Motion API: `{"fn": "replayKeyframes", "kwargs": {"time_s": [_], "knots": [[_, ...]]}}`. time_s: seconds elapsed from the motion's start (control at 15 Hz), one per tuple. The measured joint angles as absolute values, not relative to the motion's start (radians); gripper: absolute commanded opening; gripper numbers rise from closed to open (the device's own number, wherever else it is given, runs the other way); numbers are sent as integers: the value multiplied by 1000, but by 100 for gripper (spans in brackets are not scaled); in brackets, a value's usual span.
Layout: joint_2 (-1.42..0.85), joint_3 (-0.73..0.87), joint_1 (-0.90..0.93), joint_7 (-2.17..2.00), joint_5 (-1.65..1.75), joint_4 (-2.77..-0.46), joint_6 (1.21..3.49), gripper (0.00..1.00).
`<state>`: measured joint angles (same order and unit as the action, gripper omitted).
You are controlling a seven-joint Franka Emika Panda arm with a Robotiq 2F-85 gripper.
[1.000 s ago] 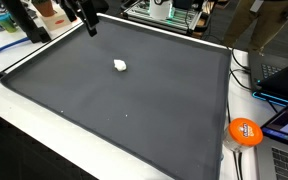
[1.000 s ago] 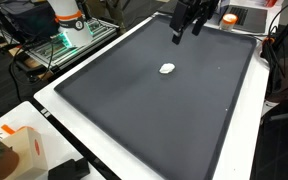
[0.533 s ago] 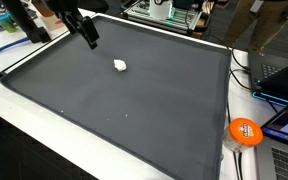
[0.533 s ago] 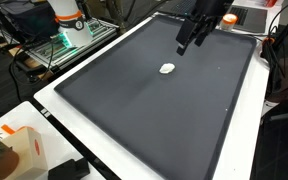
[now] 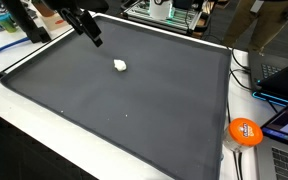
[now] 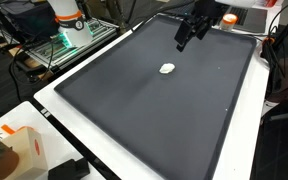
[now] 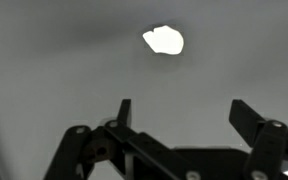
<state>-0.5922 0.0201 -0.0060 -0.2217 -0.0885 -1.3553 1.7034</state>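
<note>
A small white lump lies on the dark grey mat in both exterior views. My black gripper hangs above the mat's far part, a short way from the lump and not touching it. In the wrist view the gripper stands open with nothing between its fingers. The white lump shows ahead of the fingertips on the mat, well clear of them.
A jar with an orange lid sits on the white table edge beside a laptop. A wire rack with equipment stands beyond the table. A white and orange box rests at a near corner.
The gripper has dropped and shifted over the mat toward the white lump. It stays open. The lump has not moved.
</note>
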Motion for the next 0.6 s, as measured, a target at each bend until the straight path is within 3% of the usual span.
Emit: {"fn": "replayKeyframes", "kwargs": {"time_s": [0.6], "knots": [[-668, 11, -84, -157, -261, -1245, 1528, 100]]}}
